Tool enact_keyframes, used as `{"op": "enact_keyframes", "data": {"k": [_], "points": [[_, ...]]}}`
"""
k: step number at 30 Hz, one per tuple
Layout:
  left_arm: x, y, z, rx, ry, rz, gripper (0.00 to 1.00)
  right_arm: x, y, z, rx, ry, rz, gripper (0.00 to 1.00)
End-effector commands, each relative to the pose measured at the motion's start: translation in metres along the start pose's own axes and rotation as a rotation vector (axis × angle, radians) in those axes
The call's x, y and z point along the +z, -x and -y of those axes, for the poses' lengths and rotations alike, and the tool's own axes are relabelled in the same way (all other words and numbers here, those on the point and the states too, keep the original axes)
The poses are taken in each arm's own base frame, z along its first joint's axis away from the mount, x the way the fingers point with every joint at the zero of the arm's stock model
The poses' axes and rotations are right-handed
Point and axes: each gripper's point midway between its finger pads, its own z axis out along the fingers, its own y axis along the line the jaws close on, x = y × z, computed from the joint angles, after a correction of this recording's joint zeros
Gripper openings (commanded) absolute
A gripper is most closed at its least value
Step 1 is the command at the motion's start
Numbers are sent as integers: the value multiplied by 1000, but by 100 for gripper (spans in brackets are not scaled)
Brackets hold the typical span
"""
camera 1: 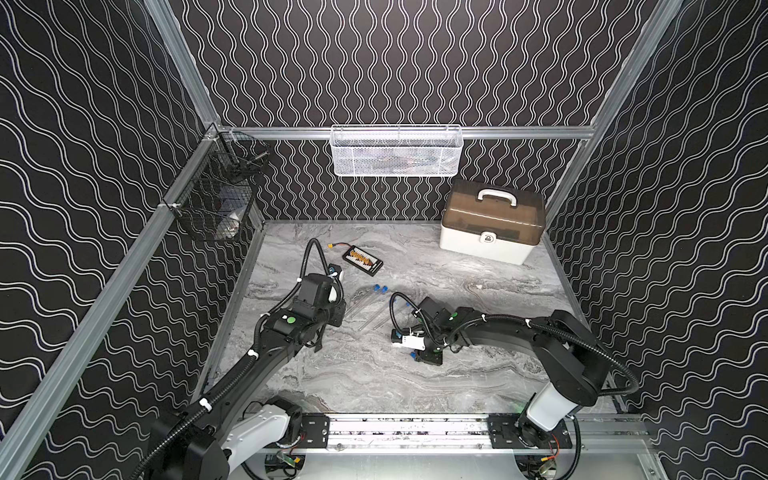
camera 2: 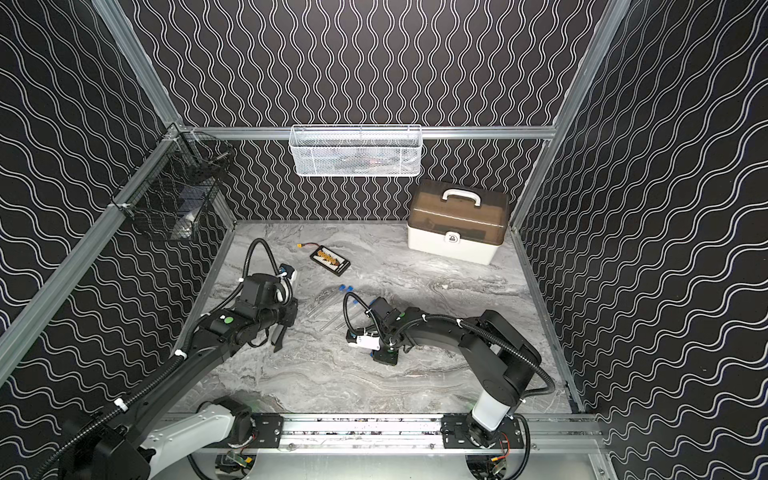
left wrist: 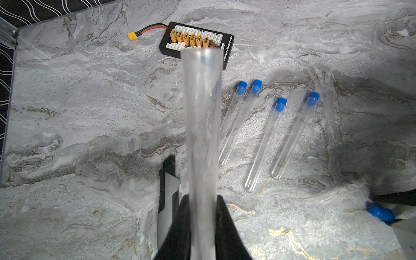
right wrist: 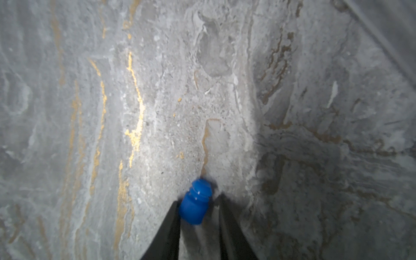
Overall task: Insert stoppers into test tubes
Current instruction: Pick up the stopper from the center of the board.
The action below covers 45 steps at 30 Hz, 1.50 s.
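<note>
Now right gripper (right wrist: pixel 199 200) stands part-spread astride a stopper (right wrist: pixel 193 207) lying mid surface (camera 1: pixel 374 386), one finger touching, ribbed end pointing away along the fingers; left gripper (left wrist: pixel 202 199), leftward, pinches an uncapped test tube (left wrist: pixel 201 112).

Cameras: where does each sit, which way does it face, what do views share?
Top views: high in front, looking down at grey marble table, left arm, right arm.
Left wrist: behind left gripper, along its clear test tube toward four blue-stoppered tubes.
Right wrist: behind right gripper, down at small blue stopper between its open jaws.
Shared: left wrist also shows that stopper.
</note>
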Motion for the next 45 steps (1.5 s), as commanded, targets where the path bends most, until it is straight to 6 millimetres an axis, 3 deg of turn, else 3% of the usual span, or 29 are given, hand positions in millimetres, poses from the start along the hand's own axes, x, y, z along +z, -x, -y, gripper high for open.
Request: {"op": "enact_keyframes", "data": {"k": [1,14,24,38,45], "points": [[-1,4,-1,18,7,17,0,-1,-6,2,9,-14,-36,35],[1,3,-1,11,7,12,0,-20,12,-6,170,21,27,43],[2,7,-2,25,11,16,0,-14,0,-12,-41,20,-6,43],[1,8,-2,31,13,19,0,-4,8,-4,-121,18,-7,43],[1,8,-2,35,12,18,0,0,3,-10,-145,51,-23,36]]}}
